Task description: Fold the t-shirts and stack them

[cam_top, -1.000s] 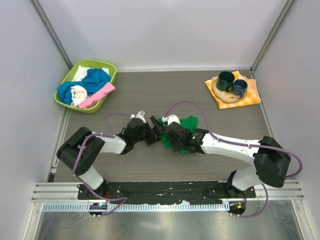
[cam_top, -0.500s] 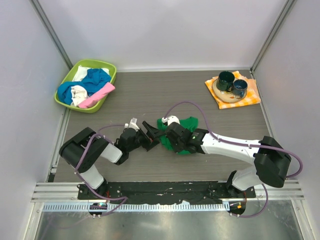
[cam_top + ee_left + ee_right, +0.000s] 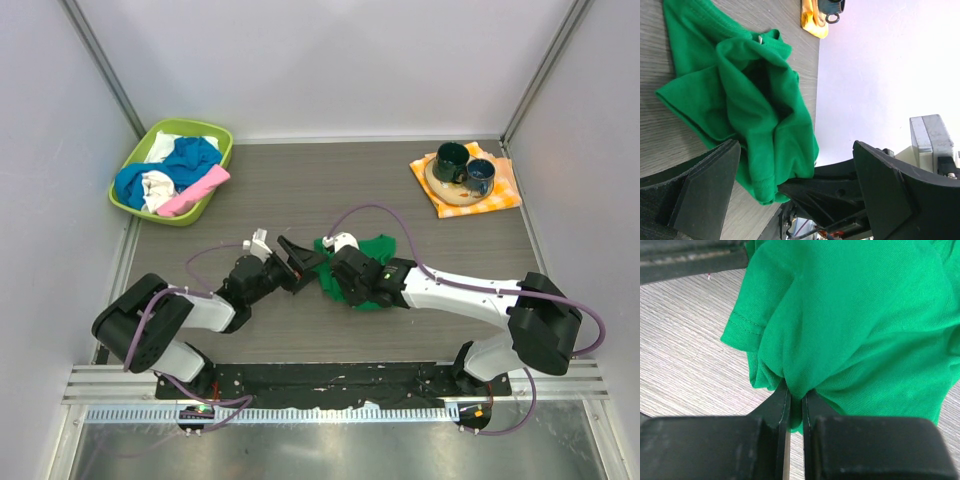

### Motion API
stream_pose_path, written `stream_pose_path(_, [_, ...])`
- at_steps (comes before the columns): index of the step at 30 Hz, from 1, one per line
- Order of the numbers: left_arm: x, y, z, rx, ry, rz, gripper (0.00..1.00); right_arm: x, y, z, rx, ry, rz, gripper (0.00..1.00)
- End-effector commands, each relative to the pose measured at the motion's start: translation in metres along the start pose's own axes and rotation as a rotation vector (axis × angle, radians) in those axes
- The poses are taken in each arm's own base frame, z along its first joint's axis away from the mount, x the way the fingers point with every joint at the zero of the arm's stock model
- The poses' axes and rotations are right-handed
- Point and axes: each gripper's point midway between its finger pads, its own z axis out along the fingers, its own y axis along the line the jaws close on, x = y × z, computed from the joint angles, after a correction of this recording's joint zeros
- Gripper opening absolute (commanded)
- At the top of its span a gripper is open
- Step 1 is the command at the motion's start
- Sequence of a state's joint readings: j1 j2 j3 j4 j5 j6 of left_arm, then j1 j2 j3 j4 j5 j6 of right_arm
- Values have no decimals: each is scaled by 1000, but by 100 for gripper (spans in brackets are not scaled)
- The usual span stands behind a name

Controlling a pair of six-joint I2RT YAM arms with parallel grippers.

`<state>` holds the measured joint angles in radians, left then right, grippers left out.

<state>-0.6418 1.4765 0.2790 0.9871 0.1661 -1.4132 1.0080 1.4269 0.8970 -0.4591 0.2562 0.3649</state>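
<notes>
A crumpled green t-shirt [image 3: 378, 246] lies mid-table. My right gripper [image 3: 337, 272] is shut on a pinch of its left edge; in the right wrist view the green t-shirt [image 3: 850, 315] bunches up between the closed jaws of the right gripper [image 3: 795, 401]. My left gripper [image 3: 298, 262] stands wide open just left of the shirt. In the left wrist view the green t-shirt [image 3: 750, 100] sits between and beyond the spread jaws of the left gripper [image 3: 796, 150], untouched by them. Blue [image 3: 190, 160], white [image 3: 158, 190] and pink [image 3: 196, 190] t-shirts lie heaped in the basket.
The lime-green basket [image 3: 216, 130] sits at the back left. At the back right, an orange-and-white checkered cloth [image 3: 500, 195] carries a plate with two dark mugs [image 3: 452, 160]. Grey walls close in both sides and the back.
My left arm has drawn back to the left, its elbow swinging outward, while its gripper stays open by the shirt's edge. The right gripper has kept its hold without moving.
</notes>
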Motion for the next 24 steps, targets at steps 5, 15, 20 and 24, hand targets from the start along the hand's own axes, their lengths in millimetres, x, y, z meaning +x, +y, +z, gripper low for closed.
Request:
stream_pose_path(5, [0, -31, 20, 42, 44, 33, 100, -6, 7, -5, -27, -31, 2, 1])
stream_pose_path(15, [1, -26, 36, -159, 145, 193, 100, -3, 6, -7, -29, -38, 7, 1])
stream_pose_path(20, [2, -9, 32, -276, 186, 249, 100, -5, 7, -8, -31, -45, 9, 1])
stream_pose_path(24, [2, 0, 29, -346, 219, 285, 100, -4, 7, -7, -33, -43, 9, 1])
